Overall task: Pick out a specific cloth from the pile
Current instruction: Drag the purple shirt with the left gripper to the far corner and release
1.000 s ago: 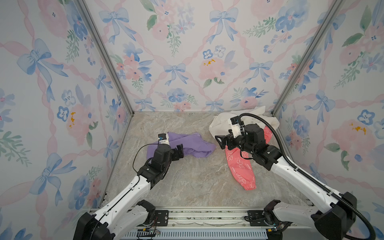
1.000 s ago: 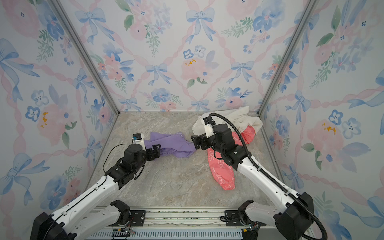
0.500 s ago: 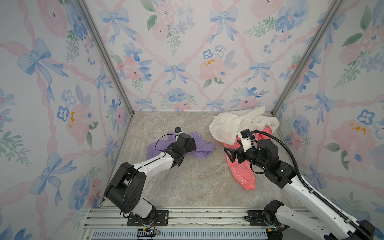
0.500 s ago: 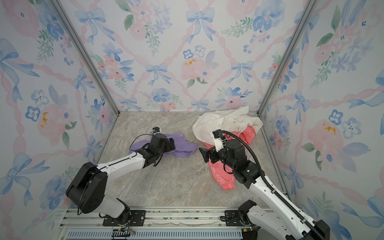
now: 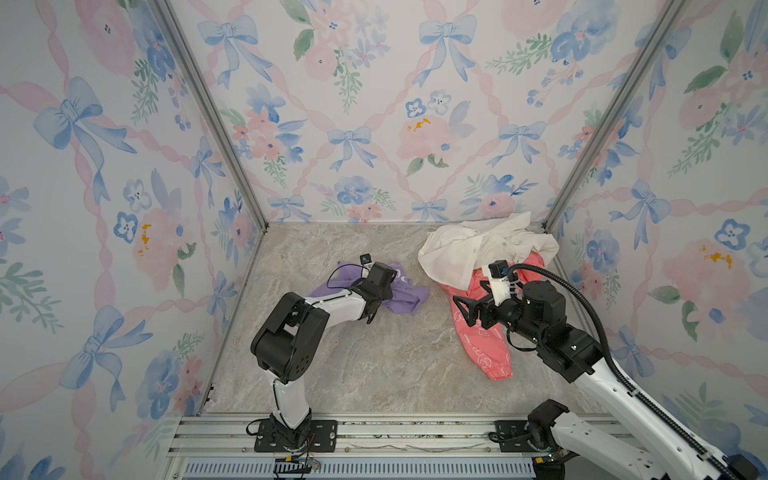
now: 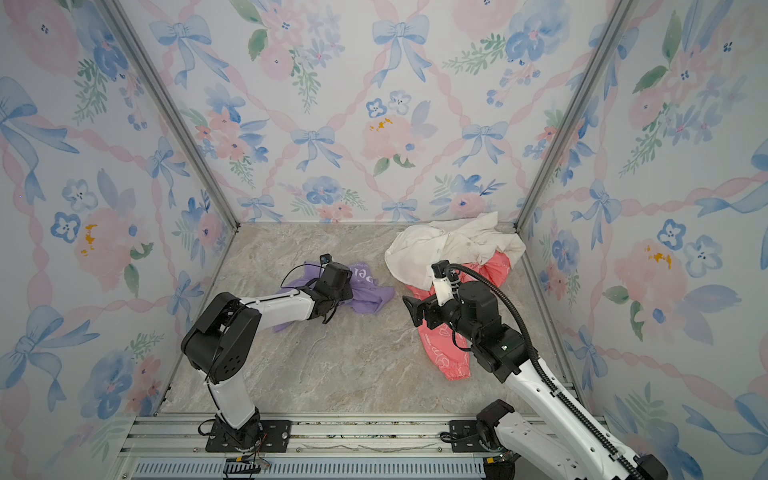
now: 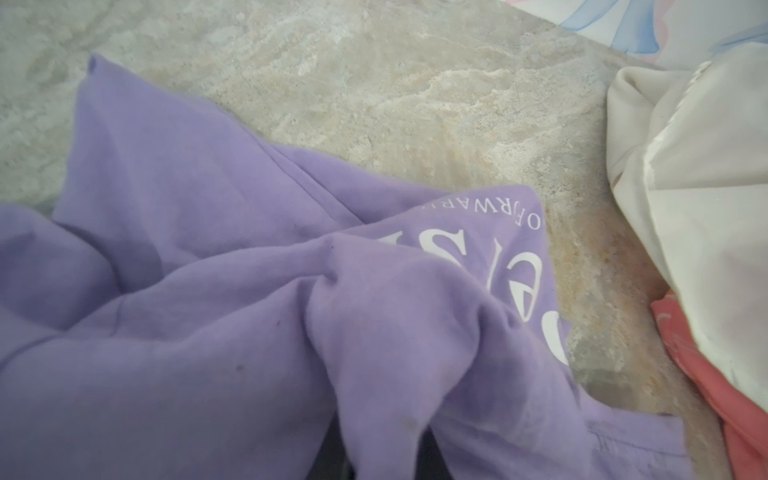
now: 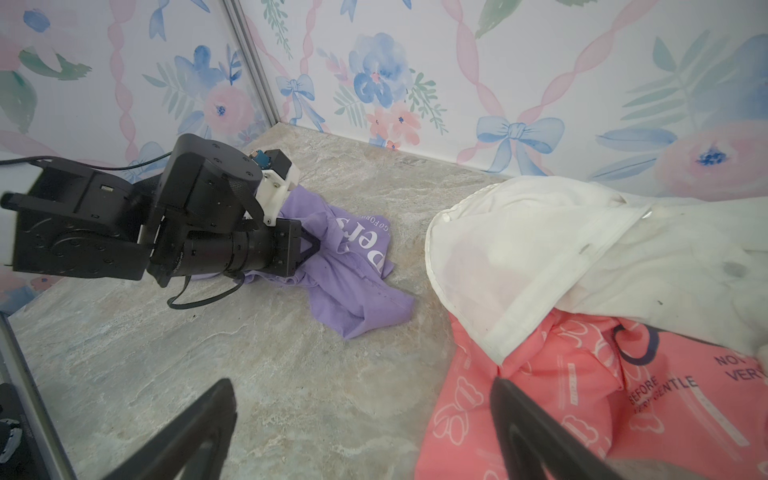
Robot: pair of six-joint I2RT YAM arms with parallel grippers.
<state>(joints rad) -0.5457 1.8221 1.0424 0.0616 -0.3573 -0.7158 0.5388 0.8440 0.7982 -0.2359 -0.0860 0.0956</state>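
- The cloth (image 5: 409, 296), a lavender shirt with white lettering, lies crumpled on the marble table (image 5: 374, 370) a little left of centre. It is apart from the pile (image 6: 457, 249), with a strip of bare stone between them.
- The left gripper (image 8: 316, 245) sits low over the table, its jaws pressed together on a raised fold of the cloth.
- The pile is pushed into the back right corner. The cream-white shirt (image 5: 465, 253) is heaped on top, reaching the corner post.
- The coral-pink garment (image 5: 484, 349) lies under the shirt. One cuffed end stretches toward the front, right of centre.
- The right gripper (image 8: 361, 415) hovers with its jaws spread wide and nothing between them. It is over the inner edge of the coral-pink garment and the bare strip.
- The front of the table is bare, from the left wall across to the coral cuff. There is also a bare band behind the cloth, up to the back wall (image 5: 374, 124).
- Flowered walls close in three sides. The front rail (image 5: 395, 432) carries both arm bases.
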